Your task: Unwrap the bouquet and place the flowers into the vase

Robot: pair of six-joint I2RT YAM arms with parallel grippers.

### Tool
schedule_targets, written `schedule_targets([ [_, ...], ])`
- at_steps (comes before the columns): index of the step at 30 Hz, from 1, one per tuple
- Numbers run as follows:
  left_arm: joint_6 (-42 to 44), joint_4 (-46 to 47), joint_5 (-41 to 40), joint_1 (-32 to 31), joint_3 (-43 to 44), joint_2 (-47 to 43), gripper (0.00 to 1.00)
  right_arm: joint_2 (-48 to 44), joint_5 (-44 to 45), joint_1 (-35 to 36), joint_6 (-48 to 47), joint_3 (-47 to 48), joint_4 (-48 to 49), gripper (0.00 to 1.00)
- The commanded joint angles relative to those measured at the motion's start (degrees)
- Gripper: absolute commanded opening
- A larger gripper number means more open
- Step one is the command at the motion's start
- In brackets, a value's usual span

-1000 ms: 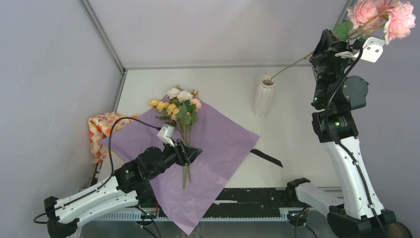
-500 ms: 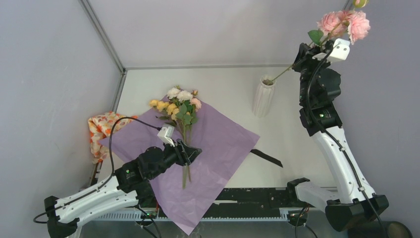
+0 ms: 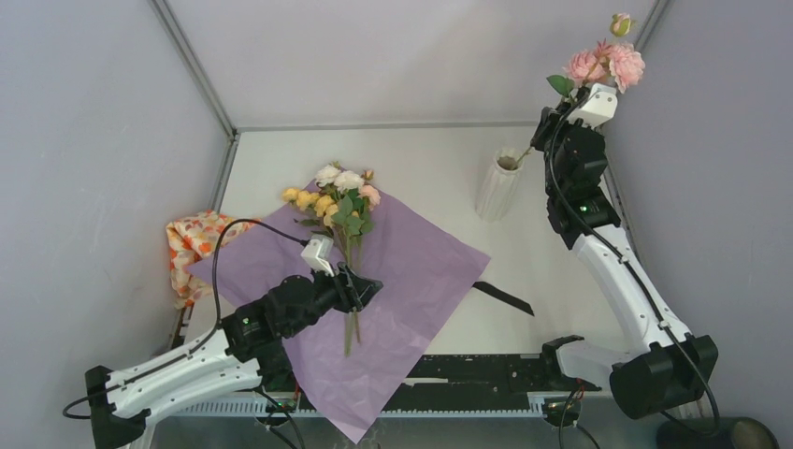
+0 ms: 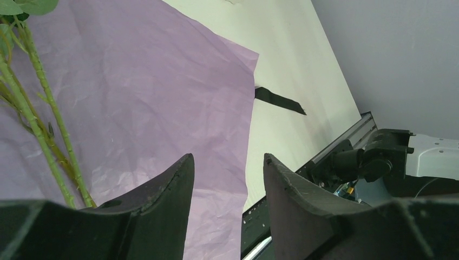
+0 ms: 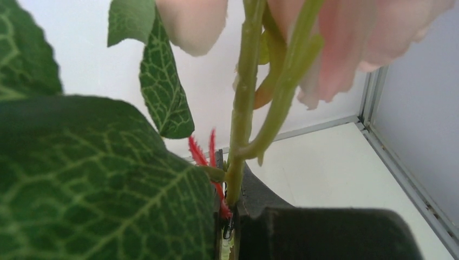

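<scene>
The bouquet lies unwrapped: its lilac paper (image 3: 411,271) is spread flat, and cream, yellow and pink flowers (image 3: 337,198) lie on it. My left gripper (image 3: 367,286) hovers open just right of their green stems (image 4: 46,124), with only paper (image 4: 157,81) between the fingers (image 4: 227,160). The white ribbed vase (image 3: 497,185) stands at the back right. My right gripper (image 3: 550,120) is shut on the stem (image 5: 243,108) of a pink rose (image 3: 608,64), held up above the vase. The stem's lower end reaches the vase mouth.
A black ribbon (image 3: 503,297) lies on the table right of the paper. An orange floral cloth (image 3: 192,245) is bunched at the left wall. A large green leaf (image 5: 97,179) fills much of the right wrist view. A black rail (image 3: 486,374) runs along the near edge.
My right arm has swung left and down towards the vase with the pink rose, tilting the stem more upright. The left arm has barely moved.
</scene>
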Motion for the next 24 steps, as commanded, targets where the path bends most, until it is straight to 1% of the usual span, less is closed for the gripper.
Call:
schedule_targets([
  [1, -0.01, 2.66, -1.23, -0.15, 1.09, 0.6, 0.55, -0.08, 0.04, -0.17, -0.47, 0.16, -0.71, 0.12],
  [4, 0.02, 2.87, -1.27, -0.15, 1.11, 1.07, 0.55, -0.32, 0.1, -0.17, -0.67, 0.14, -1.73, 0.21],
  [10, -0.11, 3.14, -1.52, -0.15, 0.08, 0.55, 0.55, -1.65, -0.55, -0.18, -0.17, 0.2, -3.2, 0.53],
  [13, -0.26, 3.07, -2.02, -0.18, -0.74, 0.18, 0.56, -2.74, -0.81, -0.13, 0.15, 0.18, -3.39, 0.63],
  [18, -0.54, 3.06, -2.32, -0.15, -1.56, -0.31, 0.56, -4.05, -0.24, -0.16, -0.24, 0.18, -3.42, 0.69],
  [24, -0.46, 3.15, -2.88, -0.07, -1.99, -0.42, 0.58, -5.76, -2.13, -0.12, 0.47, 0.18, -4.64, 0.72],
])
